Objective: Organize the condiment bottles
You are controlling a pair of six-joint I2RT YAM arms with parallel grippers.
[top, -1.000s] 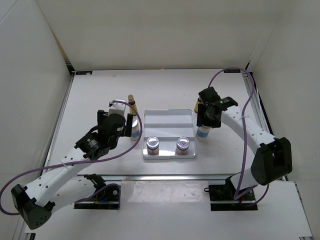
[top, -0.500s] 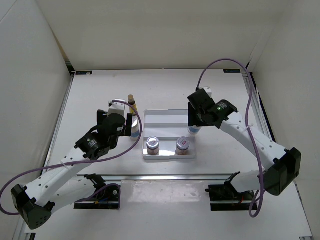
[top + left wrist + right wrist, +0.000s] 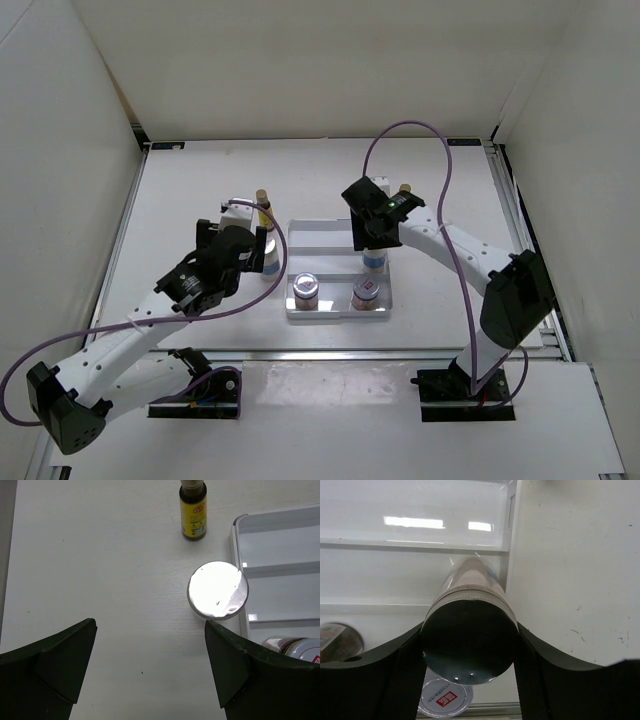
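My right gripper (image 3: 372, 238) is shut on a white blue-labelled jar (image 3: 375, 262) and holds it over the right end of the white stepped tray (image 3: 337, 236). In the right wrist view the jar's silver lid (image 3: 468, 640) fills the gap between my fingers. Two pinkish-labelled jars (image 3: 305, 290) (image 3: 367, 290) stand on the tray's front step. My left gripper (image 3: 256, 246) is open and empty. The second blue-labelled jar (image 3: 217, 590) stands just ahead of its right finger, left of the tray. One dark-brown bottle (image 3: 264, 208) stands behind that jar. The other (image 3: 405, 190) is right of the tray, behind my right arm.
White walls close in the table on the left, back and right. A metal rail (image 3: 380, 352) runs along the near edge. The tray's rim (image 3: 235, 555) lies close to the right of the left jar. A purple cable (image 3: 440, 170) loops over the right arm.
My right arm has carried the blue-labelled jar leftward, from the table right of the tray to above the tray's right end. The left arm has hardly moved.
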